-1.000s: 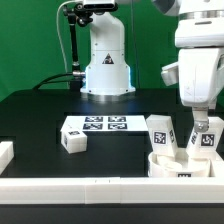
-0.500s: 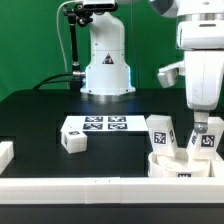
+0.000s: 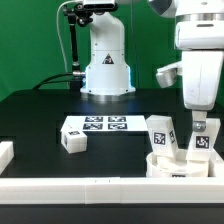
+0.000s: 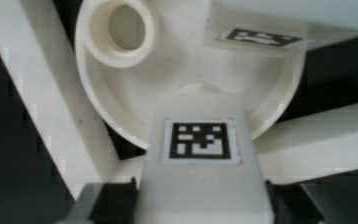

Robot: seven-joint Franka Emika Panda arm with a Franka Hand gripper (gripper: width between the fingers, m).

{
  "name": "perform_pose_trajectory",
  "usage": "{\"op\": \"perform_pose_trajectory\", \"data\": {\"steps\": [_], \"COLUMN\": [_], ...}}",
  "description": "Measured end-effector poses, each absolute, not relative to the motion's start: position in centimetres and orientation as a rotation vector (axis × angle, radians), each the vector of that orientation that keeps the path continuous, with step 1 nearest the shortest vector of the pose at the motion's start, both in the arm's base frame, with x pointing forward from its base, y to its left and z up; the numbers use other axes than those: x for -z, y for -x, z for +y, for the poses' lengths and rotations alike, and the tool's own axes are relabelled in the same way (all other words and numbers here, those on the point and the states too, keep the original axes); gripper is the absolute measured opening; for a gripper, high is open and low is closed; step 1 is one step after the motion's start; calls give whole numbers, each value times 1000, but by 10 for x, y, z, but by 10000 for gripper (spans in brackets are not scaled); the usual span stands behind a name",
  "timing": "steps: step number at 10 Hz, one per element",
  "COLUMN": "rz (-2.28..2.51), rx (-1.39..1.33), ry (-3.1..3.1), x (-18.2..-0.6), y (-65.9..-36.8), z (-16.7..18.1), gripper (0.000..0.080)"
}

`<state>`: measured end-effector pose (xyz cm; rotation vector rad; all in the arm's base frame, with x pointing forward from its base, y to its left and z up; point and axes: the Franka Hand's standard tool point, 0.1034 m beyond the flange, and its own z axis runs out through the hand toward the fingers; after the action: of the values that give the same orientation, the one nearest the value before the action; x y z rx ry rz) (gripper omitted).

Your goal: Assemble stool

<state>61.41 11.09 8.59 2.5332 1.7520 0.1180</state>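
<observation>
The seat (image 3: pixel 165 165) of the stool, a round white disc, lies at about five o'clock in the exterior view, close against the long white rail (image 3: pixel 100 186) that runs along the near edge of the black table (image 3: pixel 40 120). In the wrist view, the seat (image 4: pixel 149 85) shows a round socket in its pale surface.

Two legs stand up from the seat. The second leg (image 3: pixel 160 133) rises at the seat's ten o'clock, tilted a little, with its tag facing the camera. The held leg (image 3: pixel 203 145) stands at the seat's one o'clock with its lower end down at the disc. I cannot tell whether it is fully seated.

The gripper (image 3: pixel 202 128) comes straight down from twelve o'clock, and its two fingers are pinched on the upper part of the held leg. The wrist view shows that leg (image 4: pixel 202 140), tag up, between the fingers.

A loose leg (image 3: pixel 72 142) lies on the table at about eight o'clock, well apart from the seat. The marker board (image 3: pixel 97 125) lies flat near the centre, just beside the loose leg. The arm's white base (image 3: pixel 106 65) stands beyond it at twelve o'clock.
</observation>
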Motion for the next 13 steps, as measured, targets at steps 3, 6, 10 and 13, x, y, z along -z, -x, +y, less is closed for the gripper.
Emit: {"op": "perform_pose_trajectory", "data": {"steps": [3, 6, 10, 13], "rz": [1568, 1216, 551, -2], "rx": [-125, -135, -158, -179], "ry": [-2658, -2848, -3070, -3142], "x": [-86, -85, -84, -84], "y": [-614, -613, -612, -612], "z": [110, 111, 114, 117], "gripper": [337, 337, 337, 337]}}
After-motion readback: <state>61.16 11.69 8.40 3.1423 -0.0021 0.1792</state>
